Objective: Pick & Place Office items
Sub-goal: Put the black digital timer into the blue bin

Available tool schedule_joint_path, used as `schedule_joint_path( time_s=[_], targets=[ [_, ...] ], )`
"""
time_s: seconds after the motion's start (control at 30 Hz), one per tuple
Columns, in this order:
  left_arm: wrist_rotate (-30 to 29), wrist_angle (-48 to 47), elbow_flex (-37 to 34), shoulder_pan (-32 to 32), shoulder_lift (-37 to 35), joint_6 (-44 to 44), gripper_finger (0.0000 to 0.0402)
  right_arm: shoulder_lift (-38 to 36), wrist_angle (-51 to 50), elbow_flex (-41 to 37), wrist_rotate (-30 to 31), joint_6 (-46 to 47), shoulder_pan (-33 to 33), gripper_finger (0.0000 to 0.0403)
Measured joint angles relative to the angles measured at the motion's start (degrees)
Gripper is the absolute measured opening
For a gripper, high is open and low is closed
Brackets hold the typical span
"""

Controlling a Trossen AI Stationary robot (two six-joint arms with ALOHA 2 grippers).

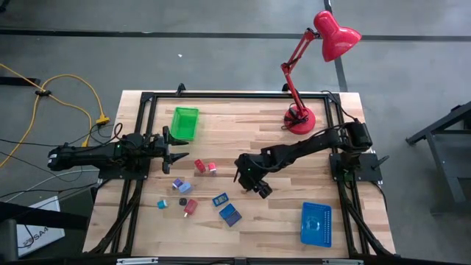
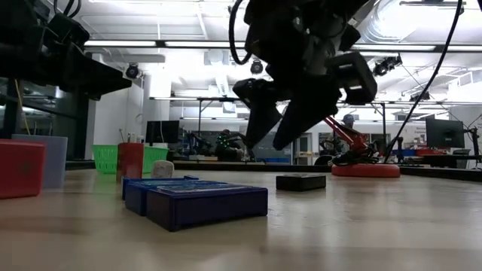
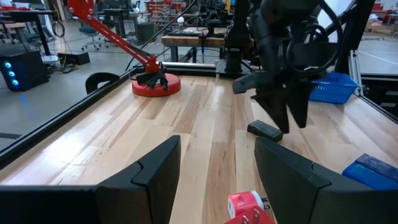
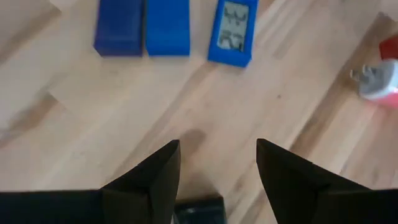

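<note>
High cam looked straight down on the whole table (image 1: 294,158). Low cam sat at tabletop level, facing across. Wrist cams looked close past their fingers. All shared the tabletop.

A black block lies under the right hand (image 1: 250,182); blue blocks (image 1: 226,208) crowd just beside it.

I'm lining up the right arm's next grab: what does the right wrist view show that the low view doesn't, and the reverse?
Only the right wrist view: the black block directly below the open right tool, and the printed face of one blue block.

Only the low view: the green tray, the lamp base, a red block close by, and the tool hanging clear above the table.

Both: the black block, the blue blocks and the right tool.
</note>
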Motion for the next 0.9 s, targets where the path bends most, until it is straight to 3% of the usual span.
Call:
schedule_joint_path(
  time_s=[0.9],
  targets=[
    [0.0, 0.0, 0.0, 0.0, 0.0, 0.0, 0.0199, 0.0, -4.4, 0.0, 0.5, -0.5, 0.5, 0.0197]
  ],
)
